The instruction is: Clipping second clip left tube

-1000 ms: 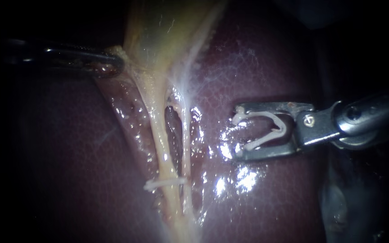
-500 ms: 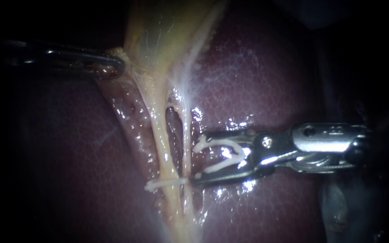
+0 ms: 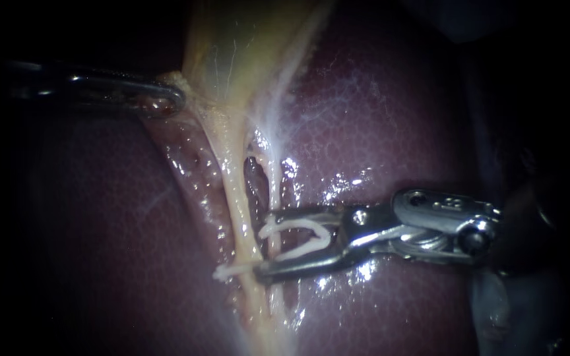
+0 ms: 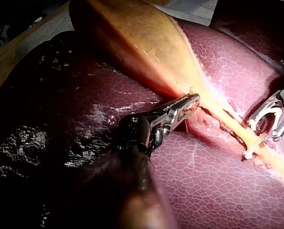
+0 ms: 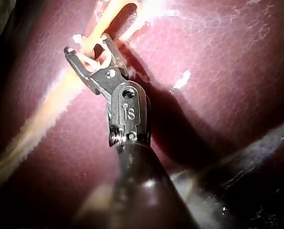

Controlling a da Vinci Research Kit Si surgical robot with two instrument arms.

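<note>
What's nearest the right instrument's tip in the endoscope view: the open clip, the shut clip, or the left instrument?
1. Open clip, held inside the right instrument tip.
2. Shut clip, on the tube, just beside the tip.
3. Left instrument, far up, holding the gallbladder.

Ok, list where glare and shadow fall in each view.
Endoscope view: glare on the wet liver around the right instrument carrying its open clip; the left instrument, gripping the gallbladder, sits in gloom. Left wrist view: sheen on the darker liver beside the left instrument. Right wrist view: the right instrument's shadow lies on liver beside it.
</note>
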